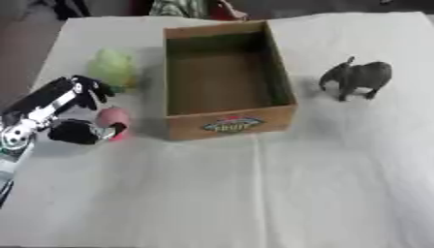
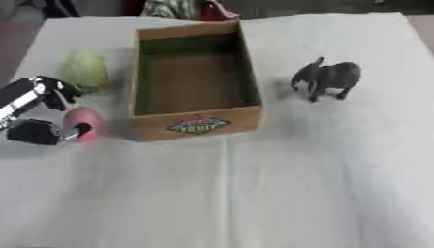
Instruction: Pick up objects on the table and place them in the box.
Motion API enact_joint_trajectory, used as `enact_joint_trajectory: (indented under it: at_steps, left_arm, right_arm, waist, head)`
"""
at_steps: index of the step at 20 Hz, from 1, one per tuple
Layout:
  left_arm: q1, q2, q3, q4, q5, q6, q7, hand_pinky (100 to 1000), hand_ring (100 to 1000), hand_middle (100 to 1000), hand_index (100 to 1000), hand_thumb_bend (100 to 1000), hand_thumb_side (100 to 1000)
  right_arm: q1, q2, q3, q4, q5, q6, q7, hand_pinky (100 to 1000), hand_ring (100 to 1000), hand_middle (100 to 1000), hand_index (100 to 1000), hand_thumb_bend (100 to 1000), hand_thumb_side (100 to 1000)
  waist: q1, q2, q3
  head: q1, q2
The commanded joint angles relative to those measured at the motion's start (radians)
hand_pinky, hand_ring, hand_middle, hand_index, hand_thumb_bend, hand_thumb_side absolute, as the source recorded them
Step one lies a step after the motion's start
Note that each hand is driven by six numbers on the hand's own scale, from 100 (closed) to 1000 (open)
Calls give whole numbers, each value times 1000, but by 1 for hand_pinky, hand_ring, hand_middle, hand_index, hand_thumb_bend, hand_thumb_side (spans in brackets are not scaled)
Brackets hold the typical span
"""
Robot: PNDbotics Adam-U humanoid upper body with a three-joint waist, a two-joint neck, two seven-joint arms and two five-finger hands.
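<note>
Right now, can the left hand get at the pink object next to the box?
Probably yes: the left hand is already at the pink object, fingers open beside it, and nothing lies between them; the box stands clear beside it.

Left hand partly hides blurred pink object

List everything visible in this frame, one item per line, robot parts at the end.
Cardboard box: one, brown with a label on its near wall, table centre, nothing visible inside.
Elephant figure: one, grey, standing right of the box.
Round object: one, pale green, left of the box.
Pink object: one, near the box's front left corner, at the left hand.
Tablecloth: one, white, covering the table.
Left hand: one, black, fingers open beside the pink object.
Right hand: not visible.
</note>
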Motion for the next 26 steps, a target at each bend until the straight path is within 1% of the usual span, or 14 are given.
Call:
enact_joint_trajectory:
  at_steps: [1, 3, 4, 5, 6, 7, 8, 9, 14, 21, 22, 23, 24, 26]
  left_arm:
    - [-16, 21, 2, -1, -13, -5, -15, 654, 594, 615, 767, 416, 310]
    - [-17, 21, 2, 0, -14, -6, -18, 654, 594, 615, 767, 416, 310]
    - [-16, 22, 2, 1, -16, -6, -19, 642, 572, 592, 749, 294, 197]
    - [-16, 25, 1, 5, -21, -6, -22, 642, 571, 591, 749, 288, 190]
    - [-16, 27, 0, 8, -28, -6, -25, 637, 563, 583, 745, 243, 138]
    - [-17, 28, 0, 10, -33, -6, -27, 637, 563, 583, 745, 243, 138]
    - [-16, 29, 0, 12, -38, -7, -29, 634, 558, 578, 742, 204, 100]
    - [-16, 29, 1, 14, -43, -8, -31, 634, 557, 577, 741, 198, 100]
    - [-17, 30, 2, 19, -57, -9, -28, 609, 530, 548, 721, 111, 100]
    - [-18, 29, 0, 22, -61, -9, -22, 609, 530, 548, 721, 111, 100]
    - [-18, 29, 0, 22, -61, -9, -22, 542, 459, 470, 641, 100, 123]
    - [-27, 29, 11, 14, -68, -3, -15, 444, 354, 362, 531, 100, 180]
    - [-36, 28, 29, -2, -78, 8, -4, 413, 321, 328, 498, 100, 196]
    - [-39, 25, 58, -37, -90, 36, 26, 379, 288, 293, 465, 100, 215]
  right_arm:
    - [-9, -21, -6, -7, -1, -2, 1, 611, 680, 707, 796, 150, 100]
    - [-9, -21, -6, -7, -1, -2, 1, 611, 680, 707, 796, 150, 100]
    - [-9, -21, -6, -7, -1, -2, 1, 612, 680, 708, 796, 148, 100]
    - [-9, -21, -6, -7, -1, -2, 1, 612, 680, 708, 796, 147, 100]
    - [-9, -20, -6, -7, -2, -2, 1, 612, 680, 708, 796, 146, 100]
    - [-9, -20, -6, -7, -2, -2, 1, 612, 680, 708, 796, 146, 100]
    - [-9, -20, -7, -7, -2, -1, 1, 612, 680, 708, 796, 147, 100]
    - [-9, -20, -7, -7, -2, -1, 1, 612, 680, 708, 796, 147, 100]
    - [-8, -20, -7, -7, -2, -1, 0, 612, 680, 708, 796, 149, 100]
    - [-8, -20, -7, -7, -2, -1, -1, 612, 680, 708, 796, 149, 100]
    - [-8, -20, -7, -7, -2, -1, -1, 612, 680, 707, 796, 145, 100]
    - [-6, -20, -8, -6, -2, -1, -1, 612, 680, 708, 797, 147, 100]
    - [-5, -21, -10, -6, -2, -1, -2, 612, 680, 708, 797, 146, 100]
    - [-5, -20, -10, -7, -2, 0, -3, 612, 680, 708, 797, 147, 100]
  waist:
    - [-1, -18, -1]
    - [-1, -18, -1]
    - [-1, -18, -1]
    - [-1, -18, -1]
    - [0, -18, -1]
    - [0, -18, -1]
    - [0, -18, -1]
    - [1, -18, -1]
    - [0, -18, -1]
    - [0, -18, -1]
    - [0, -18, -1]
    - [-1, -20, 2]
    - [-1, -21, 4]
    - [-2, -21, 4]
  head:
    - [1, -10]
    - [1, -10]
    - [1, -10]
    - [1, -10]
    - [0, -10]
    - [0, -10]
    - [0, -10]
    - [0, -10]
    - [-1, -10]
    - [-1, -10]
    - [-1, -10]
    - [-3, -9]
    - [-5, -9]
    - [-4, -11]
